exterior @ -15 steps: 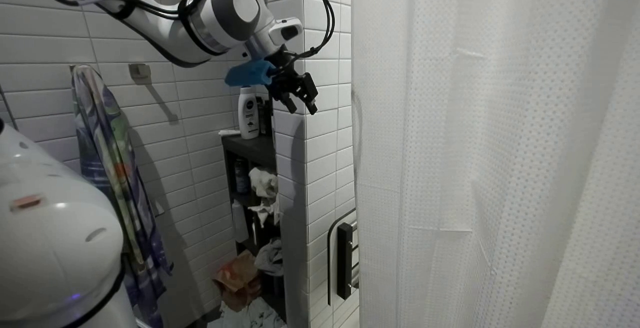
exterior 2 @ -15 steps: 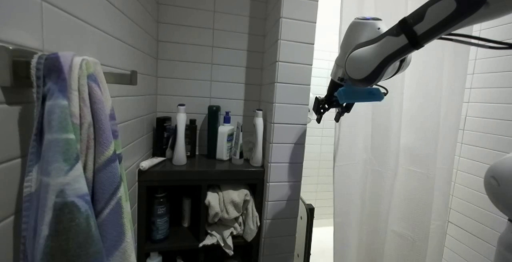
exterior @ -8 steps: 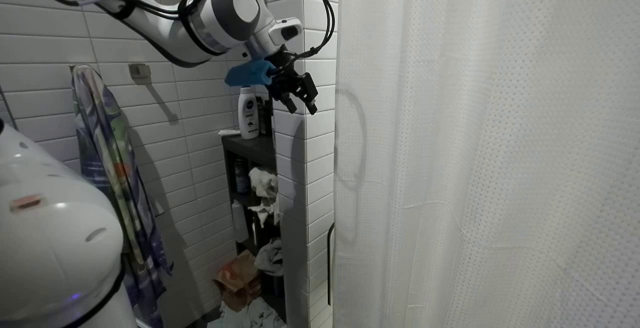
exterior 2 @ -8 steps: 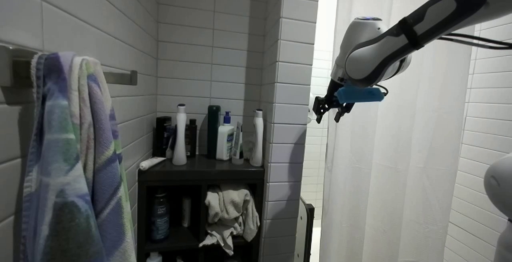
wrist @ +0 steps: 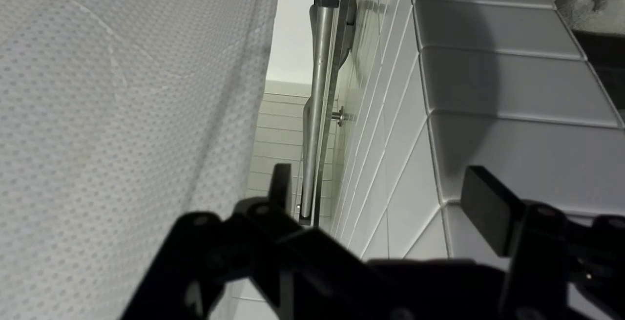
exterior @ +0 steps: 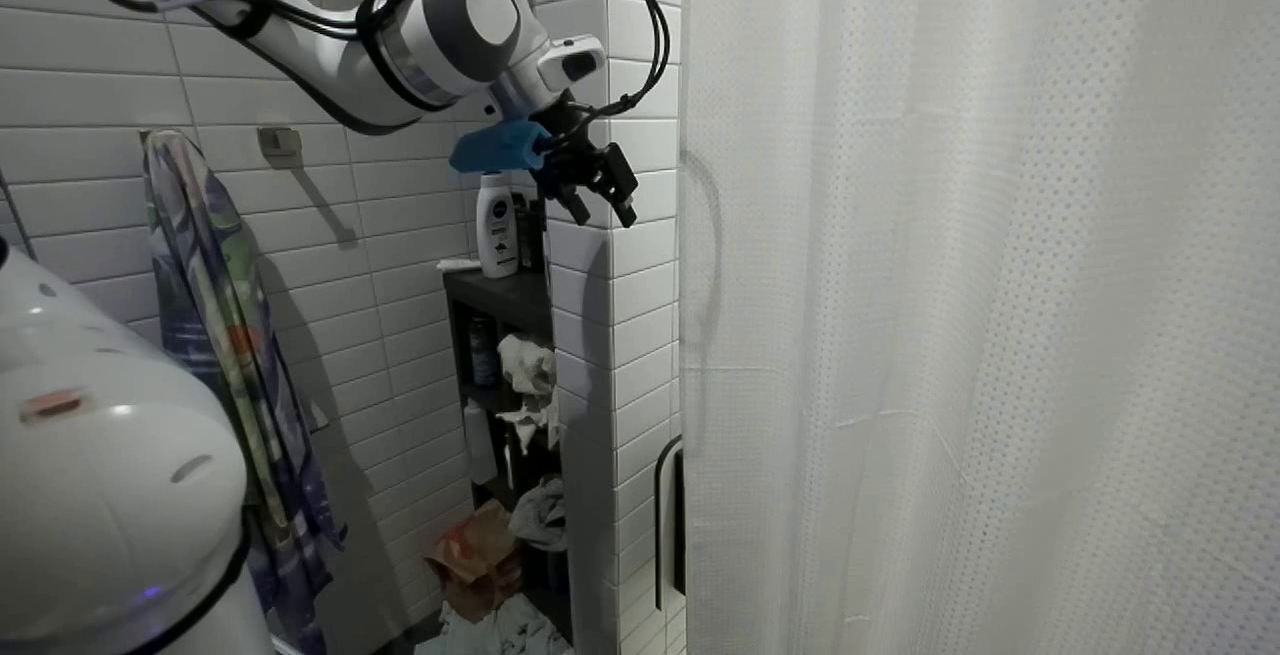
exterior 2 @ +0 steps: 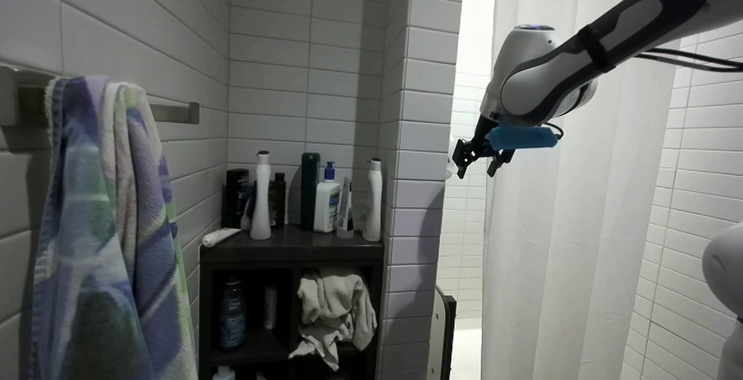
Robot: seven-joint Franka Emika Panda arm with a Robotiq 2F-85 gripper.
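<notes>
My black gripper (exterior: 604, 217) hangs in the air beside the white tiled wall corner (exterior: 612, 285), its jaws spread with nothing between them. In an exterior view the gripper (exterior 2: 476, 174) appears just right of that corner, against the bright gap and the white shower curtain (exterior 2: 557, 252). From the wrist, the jaws of the gripper (wrist: 378, 183) frame the tile edge (wrist: 429, 124), and the patterned curtain (wrist: 122, 115) hangs to the left. A metal bar (wrist: 318, 90) runs along the wall further off, between curtain and tiles. A blue block (exterior 2: 522, 136) is fixed by the gripper.
Behind the corner stands a dark shelf (exterior 2: 290, 254) with several bottles on top, among them a white bottle (exterior: 497, 225). A grey cloth (exterior 2: 336, 310) spills from a compartment. A colourful towel (exterior 2: 104, 223) hangs from a wall rail (exterior 2: 174, 113). A paper bag (exterior: 480, 555) sits low down.
The curtain's edge swung toward the wall corner, then drifted partly back, uncovering more of the gap. My gripper's fingers have spread slightly wider; the arm has stayed in place.
</notes>
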